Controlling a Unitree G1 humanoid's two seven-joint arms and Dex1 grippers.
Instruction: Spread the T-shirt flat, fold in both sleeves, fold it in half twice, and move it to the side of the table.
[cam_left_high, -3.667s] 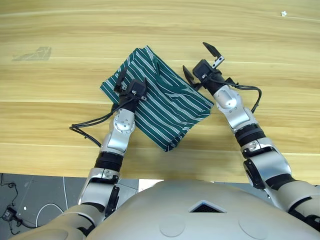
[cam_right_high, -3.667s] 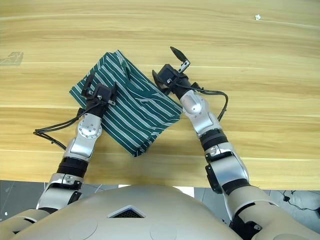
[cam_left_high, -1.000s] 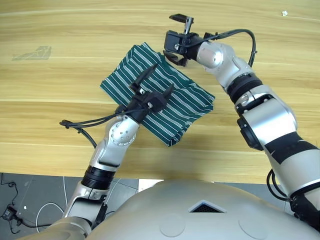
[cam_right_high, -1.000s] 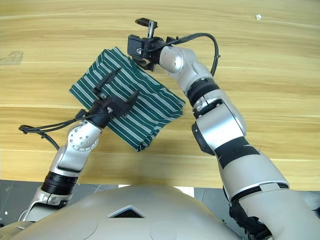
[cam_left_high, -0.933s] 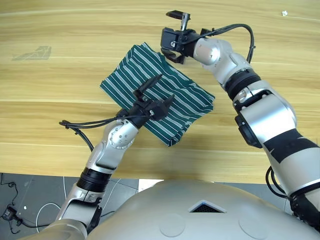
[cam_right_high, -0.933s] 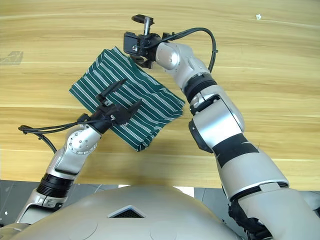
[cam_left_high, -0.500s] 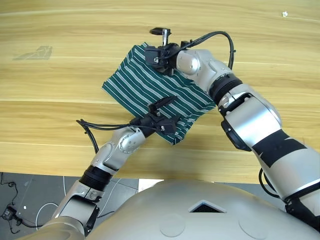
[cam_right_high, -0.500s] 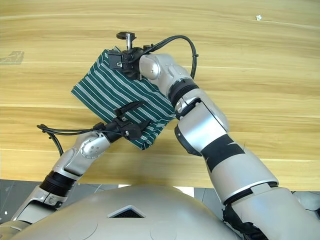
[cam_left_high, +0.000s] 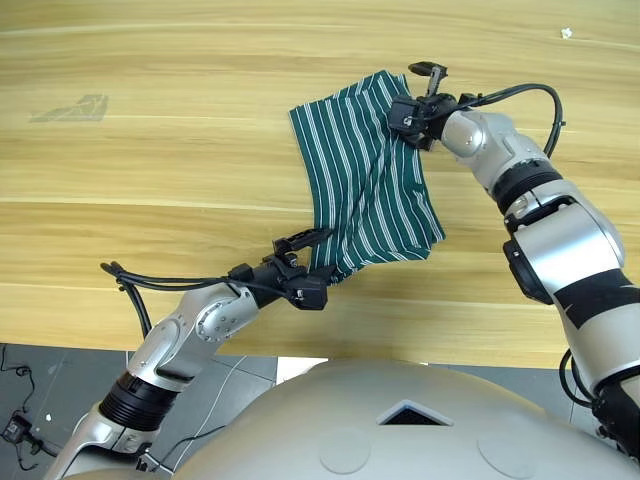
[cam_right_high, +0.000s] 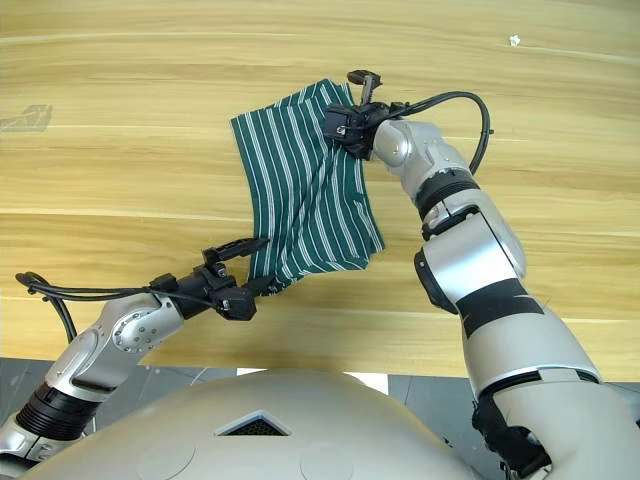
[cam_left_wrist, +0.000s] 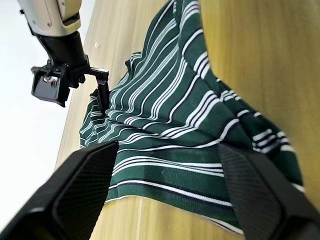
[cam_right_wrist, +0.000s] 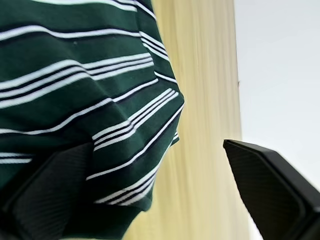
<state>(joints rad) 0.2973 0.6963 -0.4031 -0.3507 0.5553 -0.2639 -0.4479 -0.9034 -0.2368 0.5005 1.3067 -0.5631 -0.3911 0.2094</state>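
Nearest, by the table's (cam_left_high: 150, 150) near edge, the left gripper (cam_left_high: 322, 263) is seen at the near left corner of the T-shirt (cam_left_high: 365, 190). Its fingers (cam_left_wrist: 85, 190) are partly open. In the left wrist view the cloth's near edge is framed between them, but whether the cloth is touched by them cannot be told. A black cable (cam_left_high: 150, 280) is looped out to the left of that arm.

The T-shirt, dark green with white stripes, is laid on the wooden table, right of the middle, as a folded, roughly rectangular bundle. Its length is run from near to far, with the near edge kept close to the table's near edge. Loose creases are fanned out across the cloth from its far right corner, so the top layer is not lying quite smooth.

At that far right corner the right gripper (cam_left_high: 405, 97) is placed. It is held apart: one finger is raised above the table, while the other is set down against the cloth. In the right wrist view its fingers (cam_right_wrist: 270, 185) are shown well separated, with a striped fold beside one of them. A black cable (cam_left_high: 530, 90) is arched over the right forearm.

Farther off, a grey mark (cam_left_high: 78, 107) is seen on the left of the table, and a small white speck (cam_left_high: 566, 32) at the far right.
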